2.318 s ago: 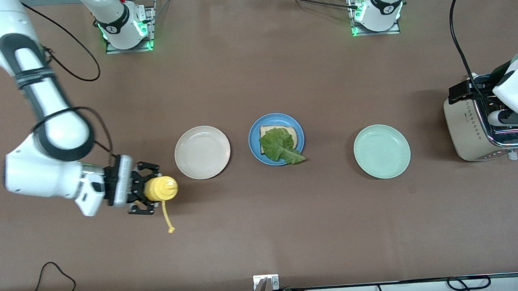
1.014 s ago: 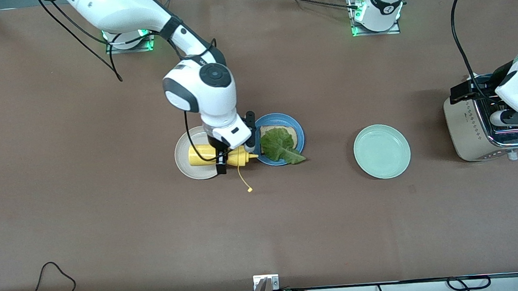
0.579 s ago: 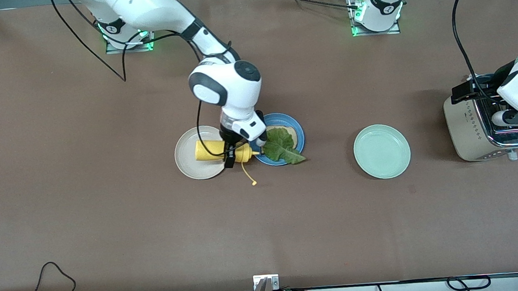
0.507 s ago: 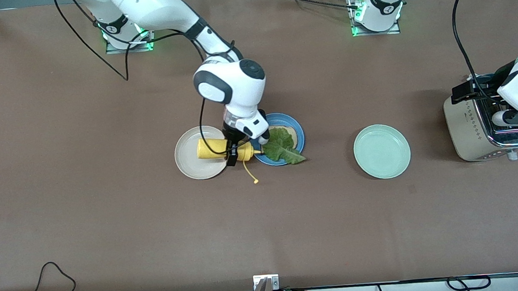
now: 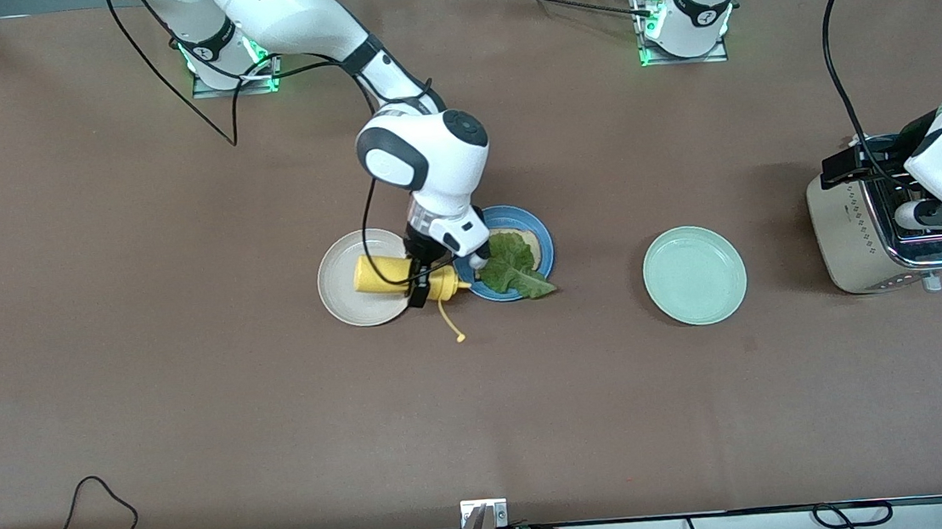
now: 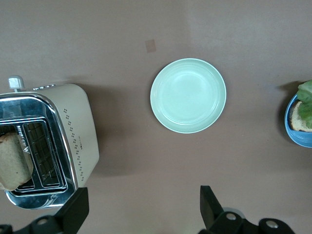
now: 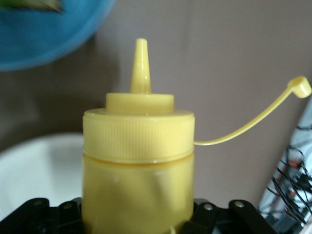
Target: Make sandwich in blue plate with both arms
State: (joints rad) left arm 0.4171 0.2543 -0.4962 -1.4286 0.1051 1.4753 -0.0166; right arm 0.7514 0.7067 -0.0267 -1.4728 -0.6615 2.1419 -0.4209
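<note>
The big brown surface [image 5: 192,391] carries three plates in a row. No writing can be read. The right claw [image 5: 430,278] squeezes a yellow plastic squeeze bottle [image 5: 404,276] lying sideways over the cream-white round plate [image 5: 342,297], nozzle probably at the round shiny blue plate [image 5: 543,245] with bread and green lettuce leaf [image 5: 512,268]. The left claw [image 6: 141,207] waits wide open, empty, over the cream metal toaster [image 5: 849,244].

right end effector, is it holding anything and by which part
Yes: right end effector holds the yellow squeeze bottle around its body, just below the cap.
</note>
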